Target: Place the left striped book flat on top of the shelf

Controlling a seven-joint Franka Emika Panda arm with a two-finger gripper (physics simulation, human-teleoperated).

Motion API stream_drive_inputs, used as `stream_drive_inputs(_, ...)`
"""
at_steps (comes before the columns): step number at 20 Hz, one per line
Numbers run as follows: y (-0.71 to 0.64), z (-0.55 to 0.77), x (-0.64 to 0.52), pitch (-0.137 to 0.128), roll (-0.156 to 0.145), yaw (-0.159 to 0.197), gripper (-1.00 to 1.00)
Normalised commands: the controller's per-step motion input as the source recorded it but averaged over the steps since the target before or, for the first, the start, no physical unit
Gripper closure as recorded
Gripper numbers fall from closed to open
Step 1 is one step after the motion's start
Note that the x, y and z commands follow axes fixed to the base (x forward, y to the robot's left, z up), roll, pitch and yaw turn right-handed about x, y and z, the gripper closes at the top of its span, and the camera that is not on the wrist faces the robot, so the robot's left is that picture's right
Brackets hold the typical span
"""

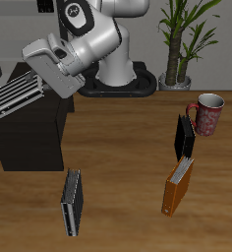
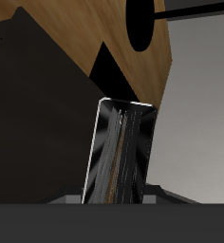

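The end effector (image 1: 37,81) grips the left striped book (image 1: 18,94) above the shelf (image 1: 29,133), at nine o'clock. Lower it level before opening, I think.

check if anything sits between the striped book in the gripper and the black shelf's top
Nothing visible does. The gripper holds the left striped book over the shelf, and the part of its top that shows is bare.
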Motion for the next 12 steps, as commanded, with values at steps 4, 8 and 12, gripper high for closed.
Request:
stream_drive_inputs(4,0.41,-0.38,0.01,0.306,0.361,-0.188,-1.00)
stream_drive_inputs(8,0.31,0.00,-0.13,0.035,0.107,-0.083,-1.00)
stream_drive_inputs(12,0.29,0.14,-0.12,-0.001,0.114,-0.068,-1.00)
